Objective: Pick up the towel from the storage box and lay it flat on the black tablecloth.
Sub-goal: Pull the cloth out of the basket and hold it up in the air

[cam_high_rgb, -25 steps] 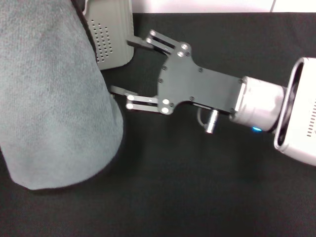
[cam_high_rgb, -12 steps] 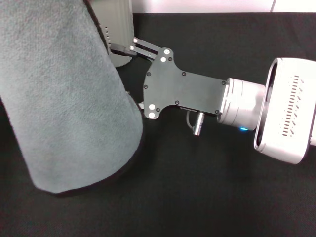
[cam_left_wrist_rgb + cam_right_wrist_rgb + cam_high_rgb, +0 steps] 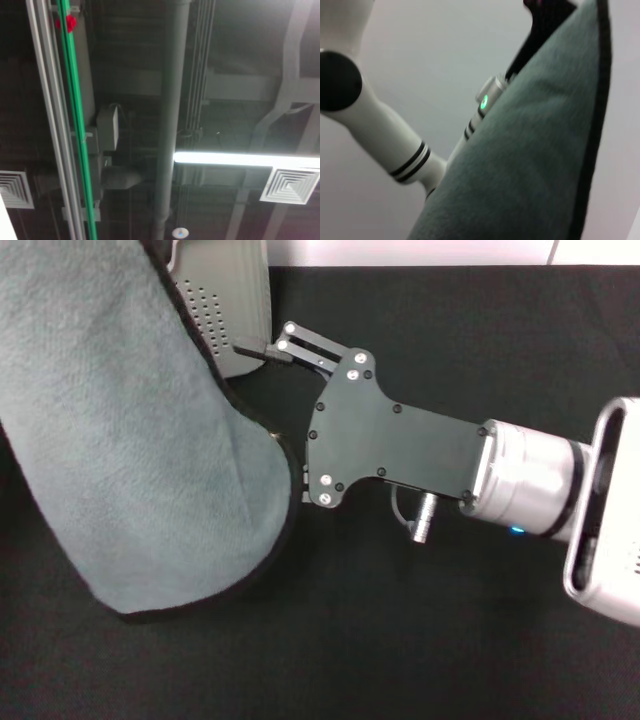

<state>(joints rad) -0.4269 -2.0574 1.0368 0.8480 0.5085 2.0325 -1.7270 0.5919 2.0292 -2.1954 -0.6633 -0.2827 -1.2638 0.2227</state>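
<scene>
The towel [image 3: 130, 440] hangs lifted at nine o'clock, above the black tablecloth [image 3: 400, 640]; the storage box [image 3: 232, 300] sits at eleven. The right end effector [image 3: 270, 415] reaches its edge; it is open, not gripping

towels: 1, grey-teal towel [image 3: 130, 440], hanging, black edging, just beside the right gripper's fingertips
storage boxes: 1, storage box [image 3: 232, 300], perforated wall, only partly in frame, beyond the gripper tips
tablecloths: 1, black tablecloth [image 3: 420, 640], under the gripper and everything else
grippers in head view: 1, right gripper [image 3: 275, 415]
gripper fingers counted: 1 clearly seen, upper finger [image 3: 305, 343] reaching toward the box; the lower one is hidden at the towel edge
arms in right wrist view: 1, white arm [image 3: 380, 135] with black bands, behind the towel
lit indicators on that arm: 1, green light [image 3: 484, 99]
</scene>
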